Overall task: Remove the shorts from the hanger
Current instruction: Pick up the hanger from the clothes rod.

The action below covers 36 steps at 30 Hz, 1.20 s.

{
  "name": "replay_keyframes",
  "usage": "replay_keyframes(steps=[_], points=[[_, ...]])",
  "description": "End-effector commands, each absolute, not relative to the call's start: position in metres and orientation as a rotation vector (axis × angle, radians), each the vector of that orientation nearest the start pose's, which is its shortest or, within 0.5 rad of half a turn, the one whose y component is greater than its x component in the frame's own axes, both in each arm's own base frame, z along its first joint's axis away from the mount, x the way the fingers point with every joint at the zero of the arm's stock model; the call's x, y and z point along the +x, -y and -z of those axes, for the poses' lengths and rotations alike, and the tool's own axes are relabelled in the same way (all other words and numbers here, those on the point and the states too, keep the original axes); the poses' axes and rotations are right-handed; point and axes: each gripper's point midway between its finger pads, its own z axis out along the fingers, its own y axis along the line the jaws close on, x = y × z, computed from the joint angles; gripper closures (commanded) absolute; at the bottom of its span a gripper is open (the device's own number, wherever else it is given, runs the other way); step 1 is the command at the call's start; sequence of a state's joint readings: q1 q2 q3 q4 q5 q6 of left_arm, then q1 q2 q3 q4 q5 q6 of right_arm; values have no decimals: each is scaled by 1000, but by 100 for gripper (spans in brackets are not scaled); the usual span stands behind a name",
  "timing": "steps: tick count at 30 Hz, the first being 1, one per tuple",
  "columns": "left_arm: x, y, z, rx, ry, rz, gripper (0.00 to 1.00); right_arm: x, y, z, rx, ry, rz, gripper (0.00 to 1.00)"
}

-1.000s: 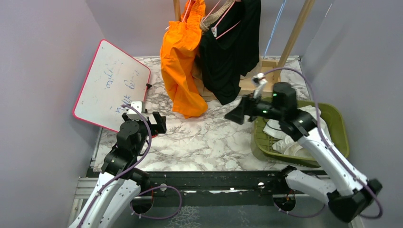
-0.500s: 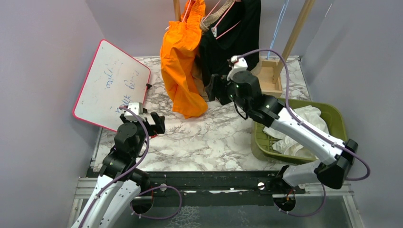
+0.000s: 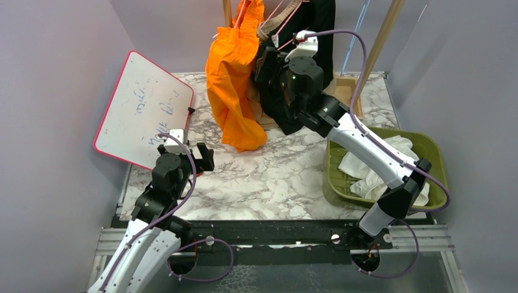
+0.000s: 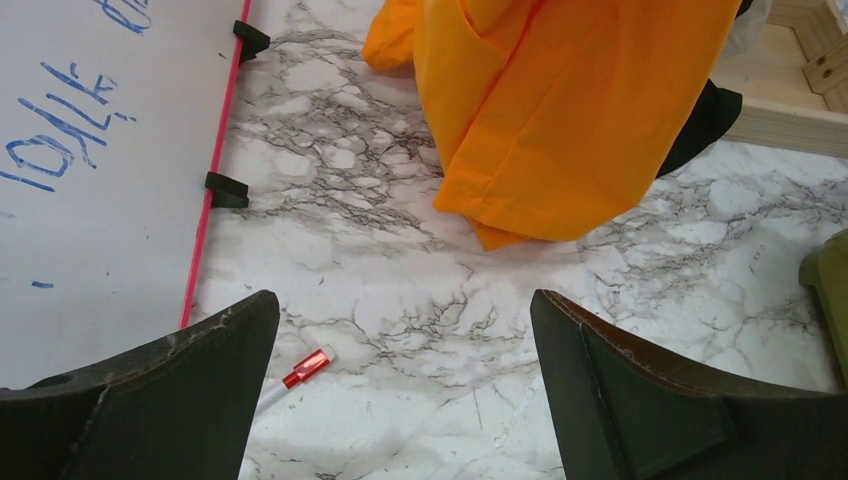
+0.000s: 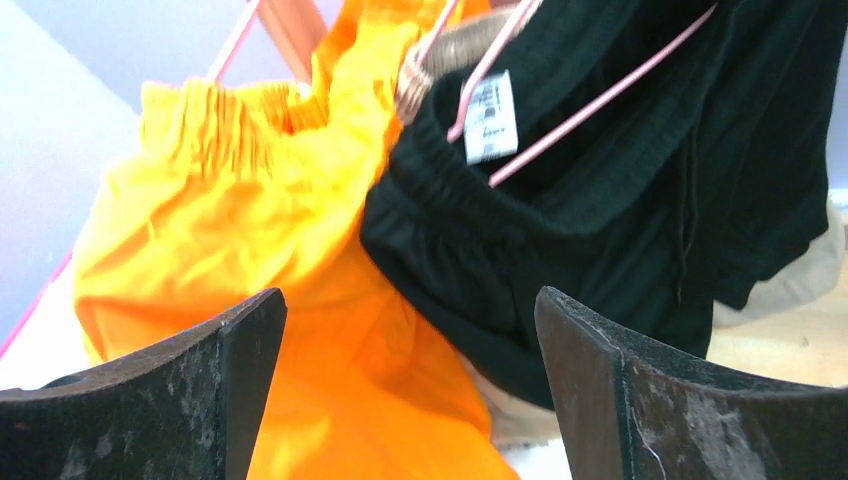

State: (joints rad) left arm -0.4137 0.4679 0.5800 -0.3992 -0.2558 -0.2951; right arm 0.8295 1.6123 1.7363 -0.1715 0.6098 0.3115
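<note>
Two hands gaping and empty, right hand now up near black shorts, left hand unmoved

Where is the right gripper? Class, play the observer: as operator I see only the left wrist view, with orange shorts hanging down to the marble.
Observer: The right gripper hovers open at the waist of the black shorts, holding nothing.
Operator: What do those shorts hang from?
Observer: A pink hanger at their waistband.
Operator: And the green edge at my right?
Observer: A green basket with white fabric lying in it.
</note>
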Motion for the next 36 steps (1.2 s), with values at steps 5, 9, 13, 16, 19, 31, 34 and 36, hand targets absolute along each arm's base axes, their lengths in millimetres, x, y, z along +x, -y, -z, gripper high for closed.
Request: replay_keyframes(steps=[5, 9, 13, 16, 19, 31, 34, 36], points=[[238, 67, -229, -91, -1808, 269, 1, 447, -281, -455, 169, -1522, -387, 9], [239, 67, -228, -88, -1812, 269, 1, 463, -296, -453, 111, -1543, -467, 11], [239, 67, -227, -89, -1816, 266, 1, 480, -299, -451, 125, -1551, -469, 12], [239, 66, -227, -91, -1815, 264, 1, 493, -298, -451, 142, -1556, -515, 15], [239, 67, -227, -90, -1815, 266, 1, 505, -294, -448, 174, -1563, -516, 27], [239, 68, -225, -84, -1823, 269, 1, 526, -313, -427, 118, -1610, -623, 47], [239, 68, -224, -83, -1824, 269, 1, 525, -314, -425, 109, -1604, -634, 58], [239, 68, -225, -83, -1824, 269, 1, 524, -313, -429, 107, -1587, -642, 67]])
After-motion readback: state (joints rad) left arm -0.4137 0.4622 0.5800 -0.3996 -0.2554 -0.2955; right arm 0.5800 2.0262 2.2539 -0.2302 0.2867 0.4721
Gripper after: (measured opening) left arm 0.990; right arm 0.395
